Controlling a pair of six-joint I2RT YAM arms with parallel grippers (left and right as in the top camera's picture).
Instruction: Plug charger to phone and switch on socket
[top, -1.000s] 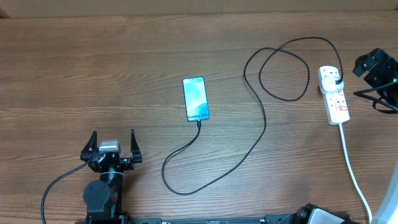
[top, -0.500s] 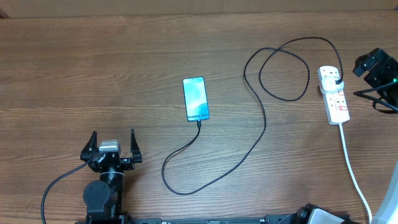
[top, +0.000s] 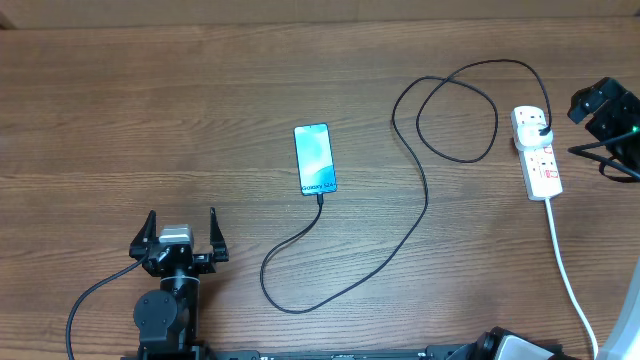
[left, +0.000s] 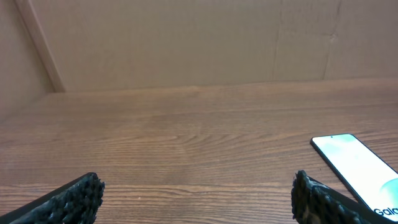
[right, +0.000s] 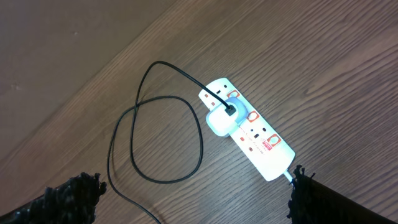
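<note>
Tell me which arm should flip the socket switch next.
Right. The right gripper hangs open close to the socket; the left gripper sits far off, on the phone's other side.

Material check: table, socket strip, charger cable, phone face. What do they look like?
Table: wood or wood-look laminate, matte; grain lines show. Socket: smooth white moulded plastic, probably. Charger: thin black flexible sheath, likely rubber or PVC; it loops freely. Phone: smooth glass-like front, lit screen.
</note>
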